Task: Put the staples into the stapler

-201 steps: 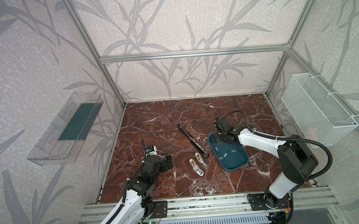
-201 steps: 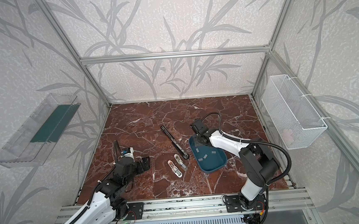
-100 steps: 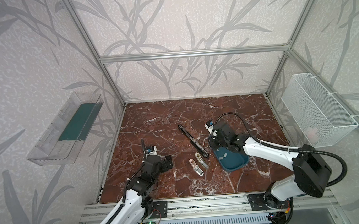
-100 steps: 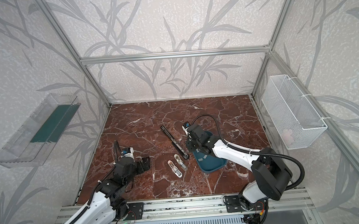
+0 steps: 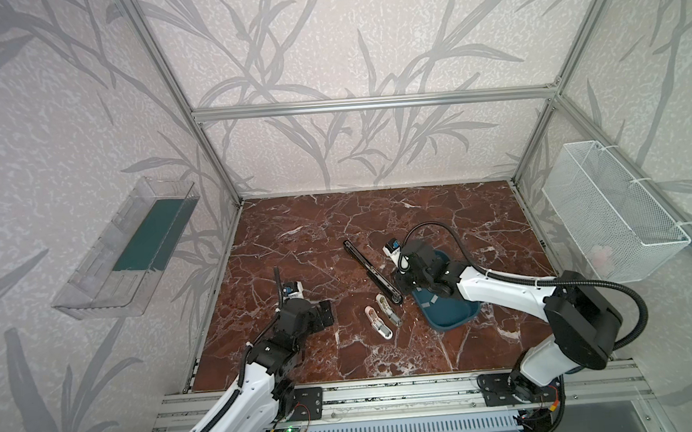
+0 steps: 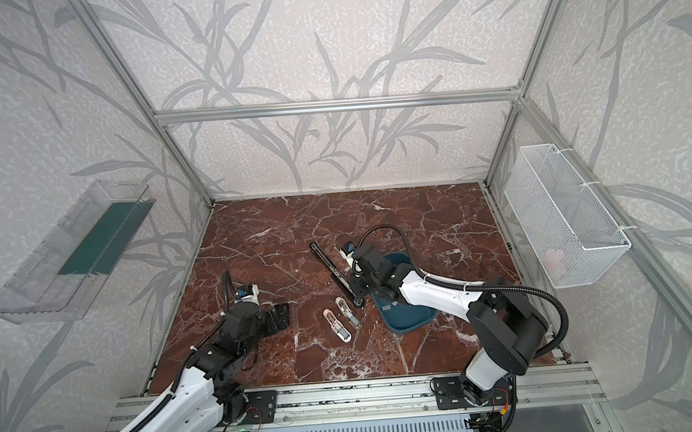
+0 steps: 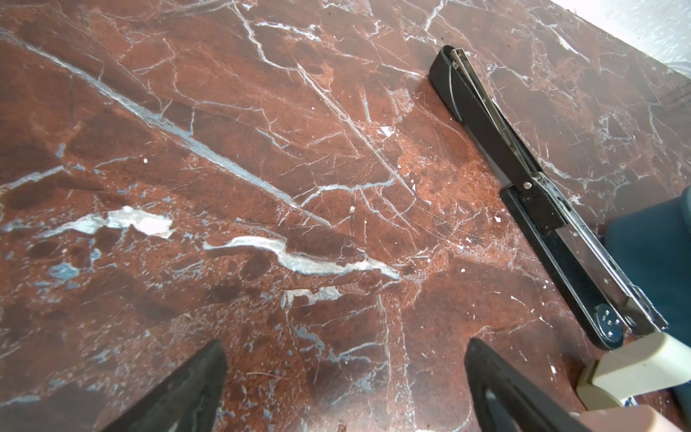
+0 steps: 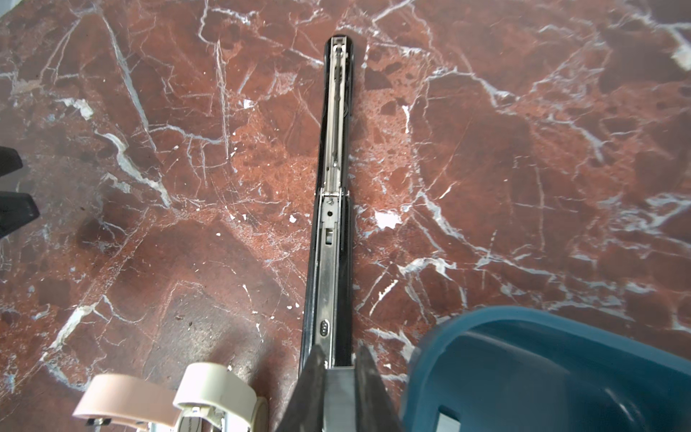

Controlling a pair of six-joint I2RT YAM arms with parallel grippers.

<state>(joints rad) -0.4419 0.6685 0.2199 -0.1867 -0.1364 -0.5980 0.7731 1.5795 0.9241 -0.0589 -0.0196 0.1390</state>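
Staples (image 8: pixel 338 387) sit pinched between jaws of right gripper (image 8: pixel 339 351), over the stapler (image 8: pixel 332 168); left gripper (image 7: pixel 344 342) stands spread.

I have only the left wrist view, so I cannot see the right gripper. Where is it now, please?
Observer: The right gripper is over the metal channel of the open black stapler, at the end beside the blue tray.
Operator: Does it hold anything?
Observer: Yes, its jaws are shut on a grey staple strip.
Operator: Are there more staples in the tray?
Observer: In a top view, at least one loose strip lies inside it.
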